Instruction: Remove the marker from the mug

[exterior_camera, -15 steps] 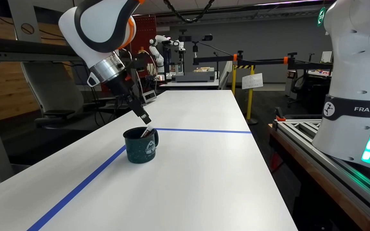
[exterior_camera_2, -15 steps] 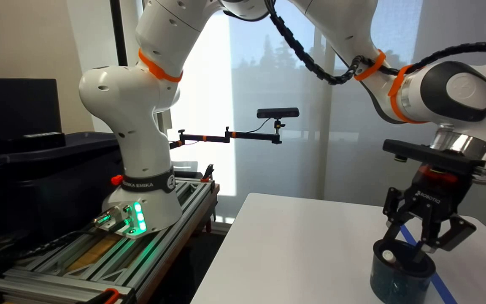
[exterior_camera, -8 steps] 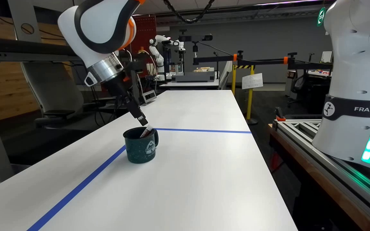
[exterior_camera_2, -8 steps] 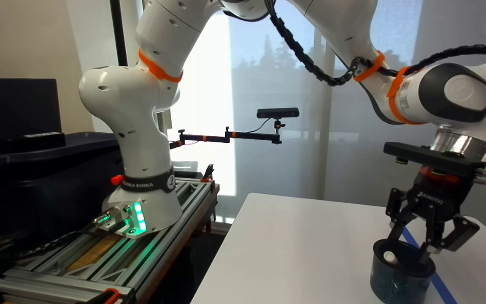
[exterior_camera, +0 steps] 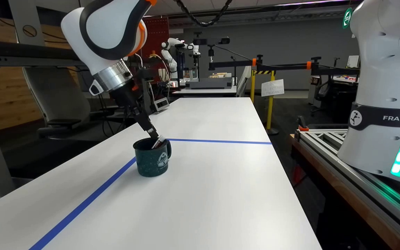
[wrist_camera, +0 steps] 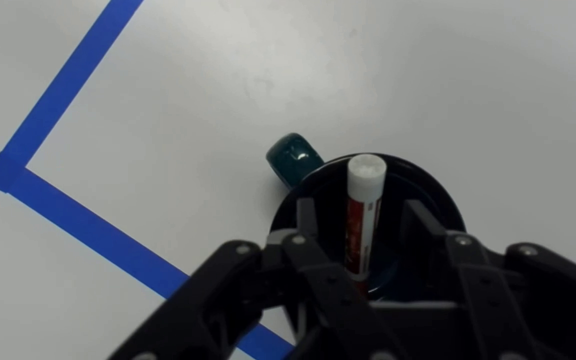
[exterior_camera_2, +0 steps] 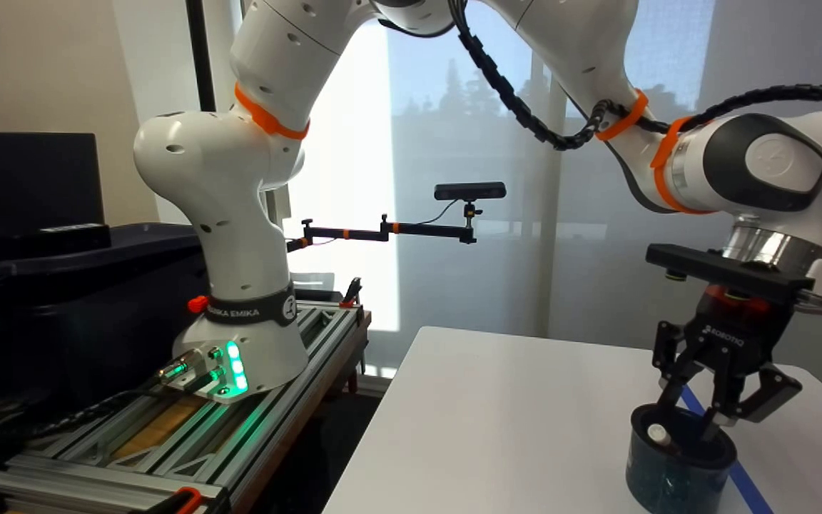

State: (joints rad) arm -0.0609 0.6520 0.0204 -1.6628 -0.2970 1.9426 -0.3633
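Note:
The dark teal mug (exterior_camera: 151,162) stands upright on the white table; it also shows in an exterior view (exterior_camera_2: 676,480) and in the wrist view (wrist_camera: 435,182). The red-and-white marker (wrist_camera: 361,220) leans inside it, white end up at the rim near the handle; that end shows in both exterior views (exterior_camera: 159,141) (exterior_camera_2: 658,434). My gripper (wrist_camera: 363,216) is open above the mug, tilted. In the wrist view its fingers lie on either side of the marker, apart from it. In both exterior views (exterior_camera: 154,134) (exterior_camera_2: 688,415) the fingertips are close to the rim. The marker's lower end is hidden.
Blue tape (wrist_camera: 88,235) makes a corner on the table (exterior_camera: 221,194) beside the mug. The mug's handle (wrist_camera: 294,159) sticks out from its side. The robot base (exterior_camera_2: 247,343) stands on a metal frame beside the table.
My gripper has come down slightly toward the mug and shifted a little. It stays open. The mug and the marker have not moved.

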